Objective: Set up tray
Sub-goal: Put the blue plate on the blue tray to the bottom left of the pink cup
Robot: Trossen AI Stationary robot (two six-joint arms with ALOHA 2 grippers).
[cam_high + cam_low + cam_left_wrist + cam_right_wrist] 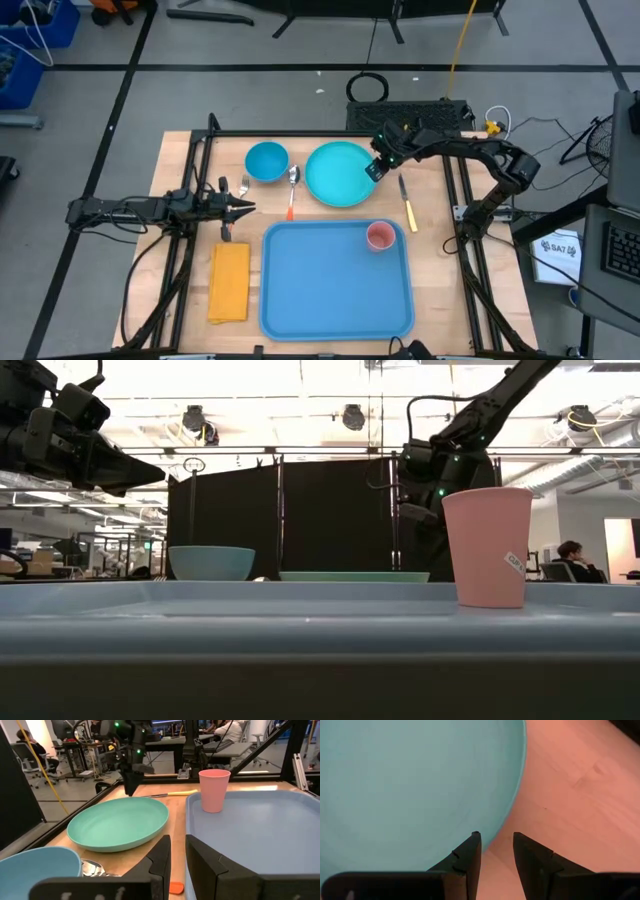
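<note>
A pale wooden desk (440, 270) stands on a grey floor crossed by dark tape lines, with a black frame running along its edges; the low view looks past it into a bright workshop with ceiling lights, black partition panels and a person seated at the far right (572, 560). The tray (330, 290), blue and the biggest thing there, lies flat on the near middle of the desk, its long axis running left to right and its rounded corners square to the desk edges. A pink cup (380, 236) stands upright inside the tray's far right corner. Beyond the tray's far edge lies a round turquoise plate (340, 175), with a blue bowl (266, 161) to its left and a spoon (292, 180) with an orange handle between them. A yellow-handled knife (407, 204) lies to the right of the plate, and a folded yellow napkin (229, 282) lies just left of the tray. The right claw (376, 169) hangs over the plate's right rim, its fingers (465, 857) a narrow gap apart with the rim showing between them, holding nothing. The left claw (243, 208) hovers left of the tray's far left corner, its fingers nearly closed and empty, with a fork (226, 205) on the desk just under it.
</note>
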